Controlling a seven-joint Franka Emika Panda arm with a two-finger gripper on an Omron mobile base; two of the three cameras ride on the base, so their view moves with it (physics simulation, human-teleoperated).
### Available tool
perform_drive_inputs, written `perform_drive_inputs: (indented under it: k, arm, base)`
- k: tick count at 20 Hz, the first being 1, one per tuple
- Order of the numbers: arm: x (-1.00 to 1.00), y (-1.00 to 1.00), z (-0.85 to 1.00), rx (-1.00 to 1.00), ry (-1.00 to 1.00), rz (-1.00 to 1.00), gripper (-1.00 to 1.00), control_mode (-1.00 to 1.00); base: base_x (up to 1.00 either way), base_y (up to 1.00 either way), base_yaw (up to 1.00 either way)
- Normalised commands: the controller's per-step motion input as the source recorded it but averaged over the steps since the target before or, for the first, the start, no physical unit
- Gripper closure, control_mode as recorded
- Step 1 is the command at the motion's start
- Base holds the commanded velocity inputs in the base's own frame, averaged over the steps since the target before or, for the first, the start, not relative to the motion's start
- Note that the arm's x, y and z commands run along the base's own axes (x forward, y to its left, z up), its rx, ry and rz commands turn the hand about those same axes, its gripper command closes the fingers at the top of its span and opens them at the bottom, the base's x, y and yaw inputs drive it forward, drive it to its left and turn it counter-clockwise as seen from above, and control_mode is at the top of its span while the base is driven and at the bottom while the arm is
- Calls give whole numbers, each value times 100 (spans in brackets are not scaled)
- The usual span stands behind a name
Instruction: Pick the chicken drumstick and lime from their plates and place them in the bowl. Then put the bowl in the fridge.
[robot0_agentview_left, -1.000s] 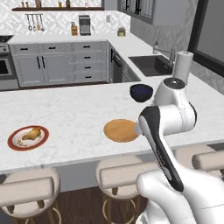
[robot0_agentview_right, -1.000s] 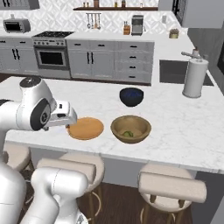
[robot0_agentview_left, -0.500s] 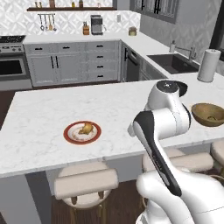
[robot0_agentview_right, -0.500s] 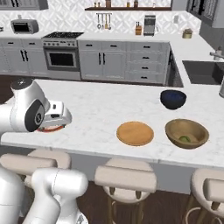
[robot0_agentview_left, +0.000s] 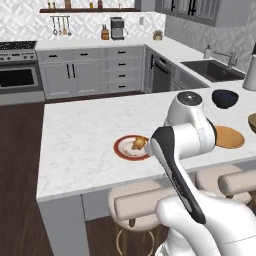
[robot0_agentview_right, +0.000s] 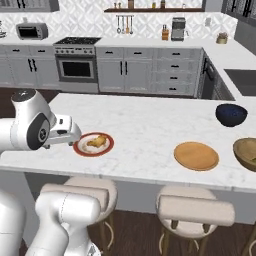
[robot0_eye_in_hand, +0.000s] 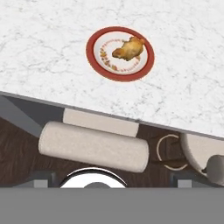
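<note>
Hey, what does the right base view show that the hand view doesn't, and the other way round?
The right base view alone shows the wooden plate, the wooden bowl, the dark blue bowl and the stove. The hand view alone looks straight down past the counter edge onto a stool seat and the dark floor. Both show the chicken drumstick lying on the red-rimmed plate on the marble counter.

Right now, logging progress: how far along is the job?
Early. The chicken drumstick lies on the red-rimmed plate, ungrasped. The wooden plate is bare; the lime is inside the wooden bowl. Left: drumstick into bowl, then bowl to fridge.
</note>
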Motion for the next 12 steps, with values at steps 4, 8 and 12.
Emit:
perform_drive_inputs:
  k: [4,8,12]
  arm:
    - [0,0,0,0,0,0,-100,100]
    - [0,0,0,0,0,0,-100,100]
    - [0,0,0,0,0,0,-100,100]
  base:
    - [38,44,-6]
    - [47,4,-1]
    - [69,1,-1]
